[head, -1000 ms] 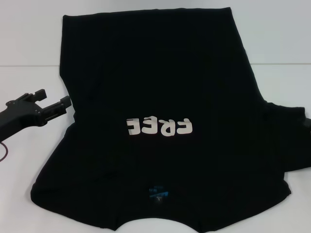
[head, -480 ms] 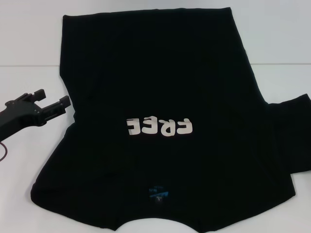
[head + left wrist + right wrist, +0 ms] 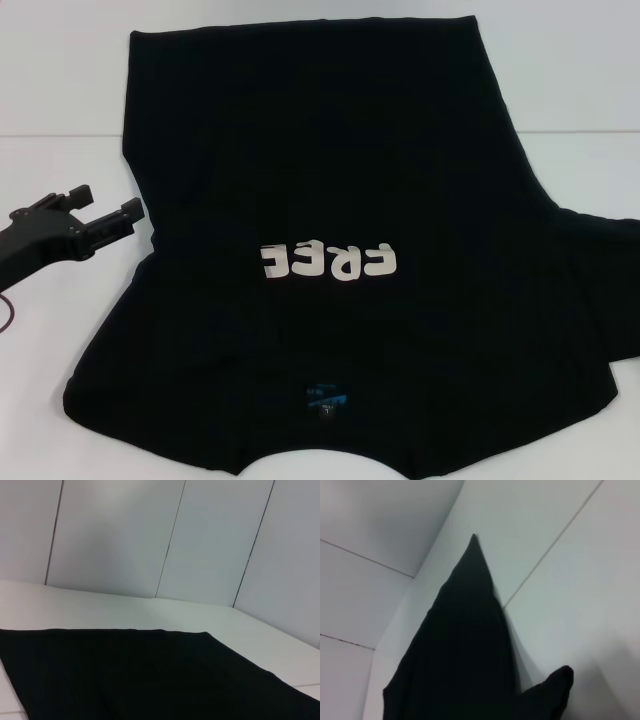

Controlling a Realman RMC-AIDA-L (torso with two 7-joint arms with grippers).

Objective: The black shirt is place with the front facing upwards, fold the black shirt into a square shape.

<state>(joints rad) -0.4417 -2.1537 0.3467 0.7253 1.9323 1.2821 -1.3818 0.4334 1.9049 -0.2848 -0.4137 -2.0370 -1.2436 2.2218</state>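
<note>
White bench point(image 3: 60, 420) and pale panelled wall point(image 3: 210, 540) frame the scene, with the large black soft-cloth T-shirt point(image 3: 330, 190) spread over most of the surface, front up. Nearest the robot lies its collar with a small blue neck label point(image 3: 325, 398), close to the near edge of the bench; just beyond that the white block letters "FREE" point(image 3: 328, 262) read upside down from the head view, and the body of the cloth runs on toward the far edge, where the hem lies fairly straight. A second ago the sleeve on the right side was bunched and partly lifted near the right edge of the bench, with a dark shape at that edge — now that sleeve is pulled up and out past the right edge of the view, and no right gripper shows in the head view. I judge that the right gripper still holds the sleeve and has lifted it higher, so the shirt is laid out but no fold is made yet. The left gripper point(image 3: 108, 211), a black hard claw, hovers over bare bench just beside the shirt's left side, its two fingers parted and holding nothing — unmoved across the three moments.
</note>
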